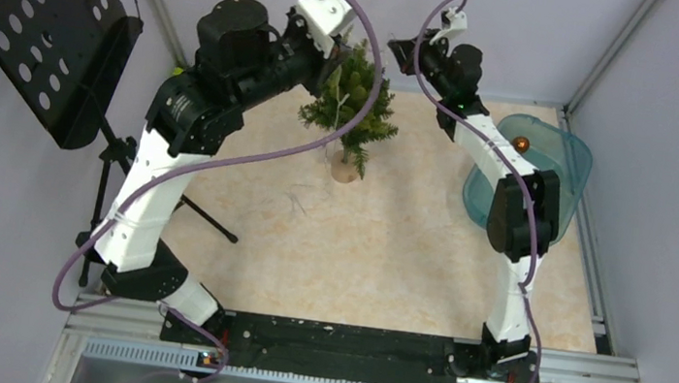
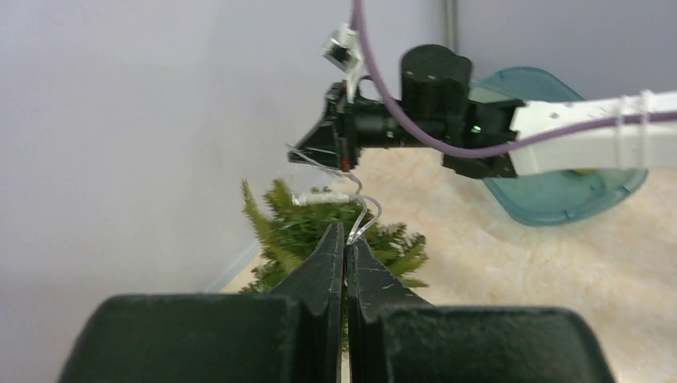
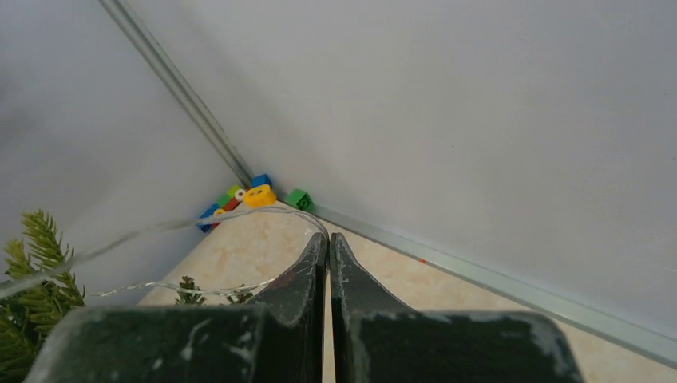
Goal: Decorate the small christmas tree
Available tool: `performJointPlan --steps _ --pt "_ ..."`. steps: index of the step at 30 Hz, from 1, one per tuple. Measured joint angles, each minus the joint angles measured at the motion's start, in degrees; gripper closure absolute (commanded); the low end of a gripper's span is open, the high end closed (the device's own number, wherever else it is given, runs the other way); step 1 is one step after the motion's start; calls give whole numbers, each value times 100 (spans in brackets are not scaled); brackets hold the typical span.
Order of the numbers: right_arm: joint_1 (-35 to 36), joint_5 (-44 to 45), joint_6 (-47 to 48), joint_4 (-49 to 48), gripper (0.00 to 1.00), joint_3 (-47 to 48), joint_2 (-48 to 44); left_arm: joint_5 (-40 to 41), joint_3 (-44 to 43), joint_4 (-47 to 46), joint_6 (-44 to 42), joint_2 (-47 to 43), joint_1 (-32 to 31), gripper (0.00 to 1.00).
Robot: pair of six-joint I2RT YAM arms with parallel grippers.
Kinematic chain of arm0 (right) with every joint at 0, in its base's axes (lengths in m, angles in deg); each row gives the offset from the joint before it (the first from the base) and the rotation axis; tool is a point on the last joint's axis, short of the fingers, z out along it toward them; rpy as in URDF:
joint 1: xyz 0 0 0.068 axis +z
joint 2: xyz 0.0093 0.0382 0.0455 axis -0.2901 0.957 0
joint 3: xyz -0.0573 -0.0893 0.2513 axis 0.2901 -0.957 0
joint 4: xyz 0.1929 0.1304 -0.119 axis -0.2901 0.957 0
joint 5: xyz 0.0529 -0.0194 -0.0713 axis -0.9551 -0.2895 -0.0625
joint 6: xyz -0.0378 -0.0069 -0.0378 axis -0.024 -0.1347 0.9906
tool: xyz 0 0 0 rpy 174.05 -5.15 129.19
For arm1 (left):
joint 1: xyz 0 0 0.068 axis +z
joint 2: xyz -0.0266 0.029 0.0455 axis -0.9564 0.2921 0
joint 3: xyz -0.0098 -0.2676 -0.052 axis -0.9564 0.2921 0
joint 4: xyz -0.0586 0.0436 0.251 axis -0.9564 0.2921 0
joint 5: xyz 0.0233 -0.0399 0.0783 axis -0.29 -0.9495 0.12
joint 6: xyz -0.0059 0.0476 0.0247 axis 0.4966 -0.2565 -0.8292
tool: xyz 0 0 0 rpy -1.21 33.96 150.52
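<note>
Left gripper (image 2: 345, 239) and right gripper (image 3: 328, 243) are both pinched shut on the wire (image 2: 319, 197), just above the tree (image 1: 351, 105) at 12 o'clock. Looks like mid-draping. Next move needs a gentle lower onto the branches.

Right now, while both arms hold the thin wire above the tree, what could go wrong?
The thin wire is pinched at the very tips of the left fingers and right fingers; a pull apart may slip it out. It hangs by the branches of the small christmas tree, which stands on a small base; a snag could tip it.
</note>
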Motion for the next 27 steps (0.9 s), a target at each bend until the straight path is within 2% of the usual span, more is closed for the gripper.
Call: performJointPlan --steps 7,16,27 --pt "-140 -188 -122 -472 100 -302 -138 -125 323 380 -284 -4 -706 100" --pt "-203 -782 188 -1255 100 -1709 -944 -297 2892 645 -413 -957 -828 100" --pt "-225 -1088 400 -1930 100 -2461 -1298 -372 4011 706 -608 -1825 -835 100"
